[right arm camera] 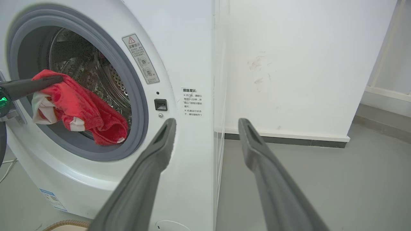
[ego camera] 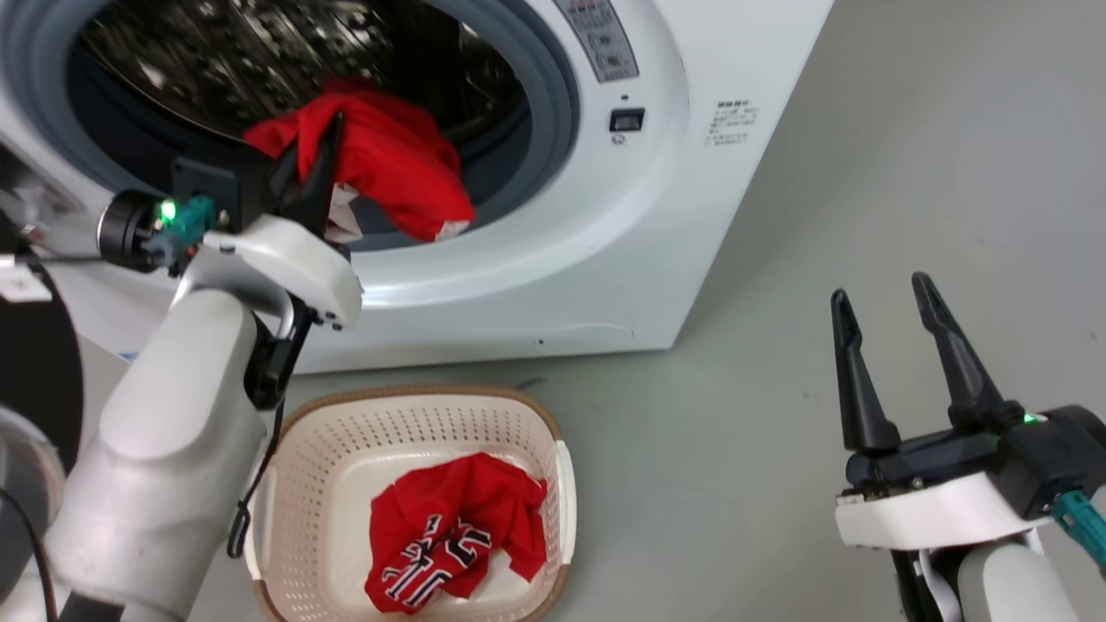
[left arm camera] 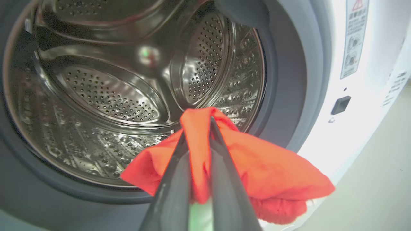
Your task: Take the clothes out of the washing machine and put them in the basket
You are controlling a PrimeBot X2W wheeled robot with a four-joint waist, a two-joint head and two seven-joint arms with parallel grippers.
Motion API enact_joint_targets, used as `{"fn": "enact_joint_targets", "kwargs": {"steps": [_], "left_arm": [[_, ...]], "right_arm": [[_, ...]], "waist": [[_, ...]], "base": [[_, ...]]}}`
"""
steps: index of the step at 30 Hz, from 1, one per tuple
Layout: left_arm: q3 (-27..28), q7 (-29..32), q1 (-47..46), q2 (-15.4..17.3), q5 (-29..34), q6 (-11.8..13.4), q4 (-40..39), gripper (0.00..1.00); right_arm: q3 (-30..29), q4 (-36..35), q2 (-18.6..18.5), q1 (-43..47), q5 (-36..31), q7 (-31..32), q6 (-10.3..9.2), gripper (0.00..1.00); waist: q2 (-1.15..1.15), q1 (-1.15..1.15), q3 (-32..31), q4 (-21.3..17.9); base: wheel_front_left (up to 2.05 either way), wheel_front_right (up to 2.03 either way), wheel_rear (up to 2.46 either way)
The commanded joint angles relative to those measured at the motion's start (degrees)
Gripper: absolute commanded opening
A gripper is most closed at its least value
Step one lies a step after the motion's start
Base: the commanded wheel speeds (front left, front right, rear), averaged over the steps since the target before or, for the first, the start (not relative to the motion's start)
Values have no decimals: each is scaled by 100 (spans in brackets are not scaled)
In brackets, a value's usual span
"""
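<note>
The white washing machine (ego camera: 708, 216) stands open, its steel drum (left arm camera: 106, 96) bare inside. My left gripper (ego camera: 324, 142) is shut on a red garment with white trim (ego camera: 389, 168), which hangs at the grey seal (ego camera: 553, 78) in the drum's mouth. In the left wrist view the fabric (left arm camera: 250, 166) is pinched between the two fingers of that gripper (left arm camera: 199, 128). The right wrist view shows the same garment (right arm camera: 80, 106) hanging from my left gripper in front of the drum opening. A red jersey with black-and-white lettering (ego camera: 454, 536) lies in the cream basket (ego camera: 311, 466) on the floor below. My right gripper (ego camera: 886, 298) is open and holds nothing, off to the right.
Grey floor (ego camera: 864, 173) spreads to the right of the machine. A white wall (right arm camera: 305, 64) with a dark skirting strip stands behind it. The black-rimmed door (ego camera: 34, 363) hangs open at the far left, beside my left arm.
</note>
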Motion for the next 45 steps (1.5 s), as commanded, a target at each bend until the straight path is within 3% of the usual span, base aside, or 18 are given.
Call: {"fn": "enact_joint_targets", "kwargs": {"steps": [1, 16, 26, 35, 45], "left_arm": [[40, -40, 200, 69, 20, 84, -291, 0], [209, 547, 1507, 728, 50, 890, -3589, 0], [301, 960, 1906, 1059, 173, 1282, -5046, 0], [183, 1147, 2366, 1184, 192, 1441, -5565, 0], [-105, 1008, 3110, 1137, -6, 1387, -5269, 0]], "right_arm": [[3, 19, 7, 103, -42, -11, -4, 100], [4, 41, 7, 504, -71, -11, -4, 100], [4, 45, 7, 646, -67, -11, -4, 100], [10, 27, 7, 635, -74, -11, -4, 100], [-24, -47, 7, 430, -116, -11, -4, 100]], "waist": [[0, 1, -228, 111], [0, 1, -840, 295], [0, 1, -994, 371], [0, 1, -1003, 452], [0, 1, -650, 521]], "base": [[0, 0, 0], [0, 0, 0], [0, 0, 0], [0, 0, 0], [0, 0, 0]]}}
